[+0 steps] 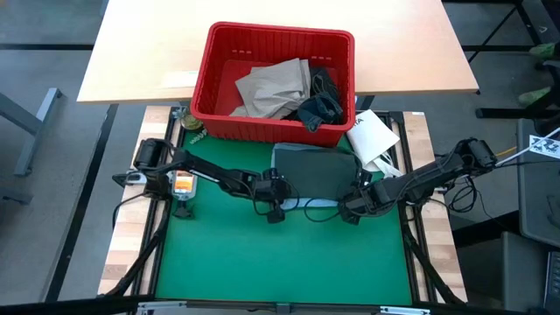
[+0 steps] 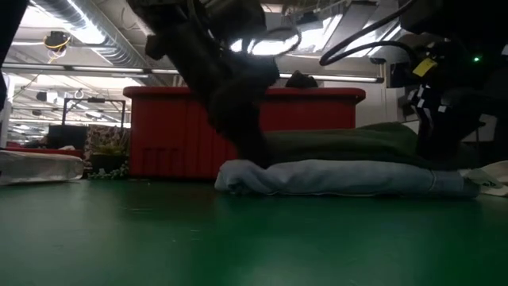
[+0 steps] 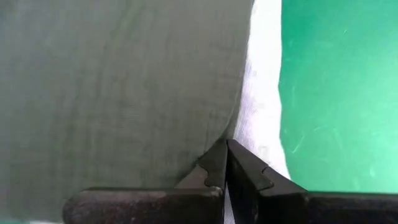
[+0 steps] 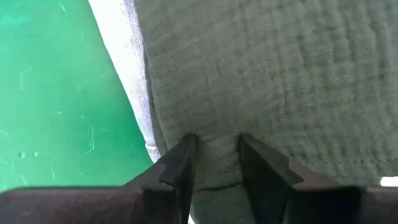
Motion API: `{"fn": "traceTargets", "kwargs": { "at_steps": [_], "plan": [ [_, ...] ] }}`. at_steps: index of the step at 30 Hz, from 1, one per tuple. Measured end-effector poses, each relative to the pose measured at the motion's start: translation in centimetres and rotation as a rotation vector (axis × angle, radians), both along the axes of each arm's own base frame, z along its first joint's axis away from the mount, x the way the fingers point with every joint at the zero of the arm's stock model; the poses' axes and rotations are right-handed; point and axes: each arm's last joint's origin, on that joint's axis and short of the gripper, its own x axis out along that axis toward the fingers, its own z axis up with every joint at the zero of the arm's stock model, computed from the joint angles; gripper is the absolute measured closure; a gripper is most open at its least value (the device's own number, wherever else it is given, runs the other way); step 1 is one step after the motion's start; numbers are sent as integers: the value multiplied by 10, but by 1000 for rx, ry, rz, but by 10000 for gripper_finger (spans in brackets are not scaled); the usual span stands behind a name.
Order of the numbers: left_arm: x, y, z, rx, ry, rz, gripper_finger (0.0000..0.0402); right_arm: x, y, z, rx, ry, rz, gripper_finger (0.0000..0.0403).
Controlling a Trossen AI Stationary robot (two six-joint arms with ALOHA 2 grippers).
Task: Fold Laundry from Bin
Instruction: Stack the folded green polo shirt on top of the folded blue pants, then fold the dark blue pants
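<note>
Left gripper: our jaws pinched shut at the dark green garment's near-left edge.
Right gripper: jaws narrowly parted, over its near-right hem.
Open room: bare green mat near us.

- The place looked like a robotics lab or workshop.
- Exposed ceiling ducts and strip lights ran overhead.
- A green mat covered the framed workbench, with a plain wooden table behind it.

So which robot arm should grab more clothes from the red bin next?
Probably the right gripper: it is open, seemingly holding nothing, while the left gripper pinches the green garment's edge. Both sit similarly near the bin.
</note>
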Motion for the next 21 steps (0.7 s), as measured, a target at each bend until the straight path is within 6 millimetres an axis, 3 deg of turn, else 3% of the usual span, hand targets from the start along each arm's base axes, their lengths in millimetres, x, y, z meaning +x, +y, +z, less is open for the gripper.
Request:
{"fn": "traceTargets", "kwargs": {
  "at_steps": [5, 10, 16, 21],
  "plan": [
    [-8, -6, 27, -5, -56, -20, 399, 1, 2, 4, 47, 19, 13, 276],
    [-22, -14, 71, -18, -177, -47, 399, 7, 6, 23, 113, 43, 24, 276],
    [-52, -23, 115, -29, -252, -82, 399, 23, 10, 72, 75, -36, 95, 276],
    [-78, -31, 146, -29, -322, -109, 399, 33, 10, 121, -84, -142, 196, 276]
  ]
}}
